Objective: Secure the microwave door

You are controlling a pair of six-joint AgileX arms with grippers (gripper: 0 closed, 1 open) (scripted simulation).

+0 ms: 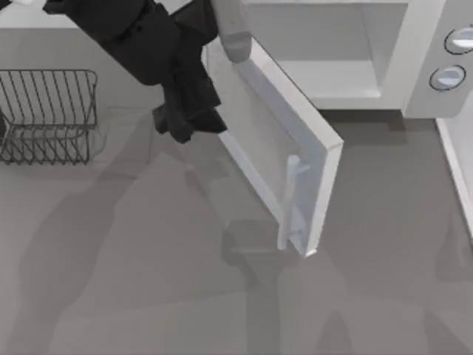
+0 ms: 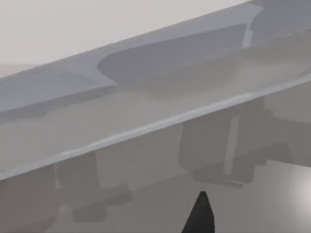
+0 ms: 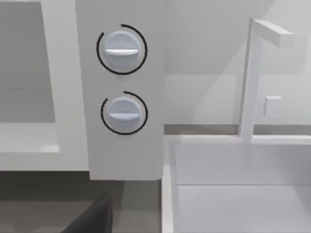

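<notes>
Far left of the top view you've got a dark wire rack basket [image 1: 48, 115] sitting on the grey table [image 1: 148, 296], well apart from the action.

Next over, your left arm reaches in from the top left, and its black left gripper [image 1: 188, 122] sits close beside the outer face of the large flat white microwave door with the greyish translucent window [image 1: 273, 148], on the hinge-side half. Can't tell whether its fingers are apart or together; the dark mass hides them. In the left wrist view you see the door panel [image 2: 146, 97] running close across the frame, with one dark fingertip [image 2: 200, 216] poking in at the edge.

The door stands partly open, swung out at an angle from the white microwave body [image 1: 414, 59]. Hinge edge is by the cavity's left side, free edge points toward the front of the table. The slim pale-grey vertical bar handle [image 1: 290, 203] is on the outer face near the free edge, well clear of the gripper.

On the right, two round pale knobs [image 1: 451, 59] sit on the body's control panel. The right wrist view looks at those knobs [image 3: 121, 80] head-on, with a white sink-like basin and tap [image 3: 252, 82] just beside the microwave.
</notes>
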